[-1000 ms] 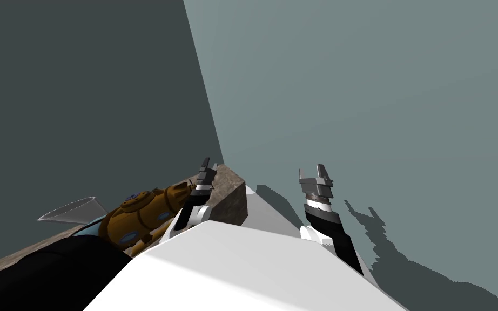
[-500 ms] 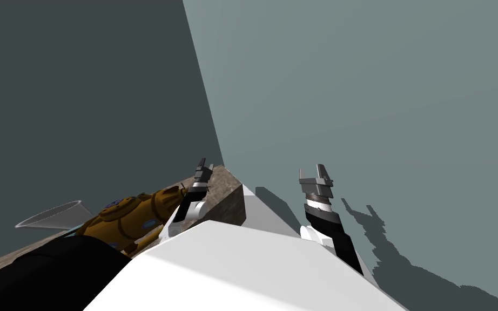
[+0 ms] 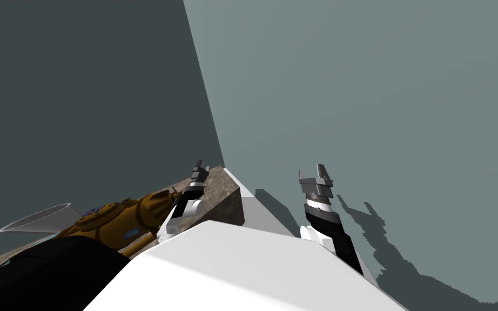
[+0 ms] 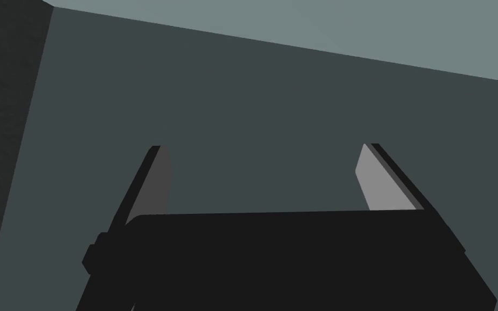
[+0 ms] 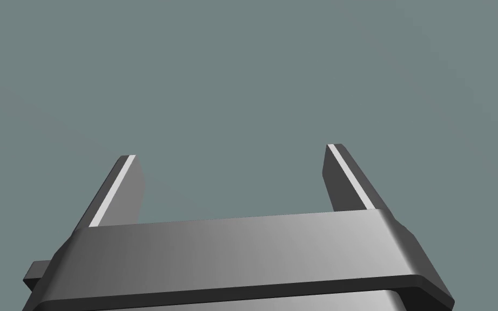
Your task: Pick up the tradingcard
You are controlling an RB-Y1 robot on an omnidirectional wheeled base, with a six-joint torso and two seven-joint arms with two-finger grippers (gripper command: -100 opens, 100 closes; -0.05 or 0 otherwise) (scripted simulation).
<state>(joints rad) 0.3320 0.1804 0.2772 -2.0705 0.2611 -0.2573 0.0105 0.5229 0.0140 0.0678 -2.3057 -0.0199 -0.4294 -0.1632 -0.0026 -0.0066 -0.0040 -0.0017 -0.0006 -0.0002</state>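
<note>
My left gripper [image 3: 199, 164] hangs over the far end of a brown mottled counter top [image 3: 220, 184], just right of an orange-brown rounded object [image 3: 121, 218] with round blue windows. In the left wrist view the left gripper [image 4: 263, 147] stands open, with nothing between its fingers and a dark grey wall ahead. My right gripper [image 3: 313, 170] is held up to the right of the counter, away from it. Its fingers stand open and bare before a plain grey-green wall in the right wrist view [image 5: 231, 151].
A grey cone-shaped thing [image 3: 37, 218] lies on the counter left of the orange-brown object. A black mass [image 3: 42, 275] covers the counter's near left part. Two walls meet in a corner [image 3: 210, 119] right behind the counter's end.
The counter, the orange-brown object and the cone have slid leftward in the head view, so I have moved along the counter. My left gripper has shifted slightly left. The right arm holds still.
</note>
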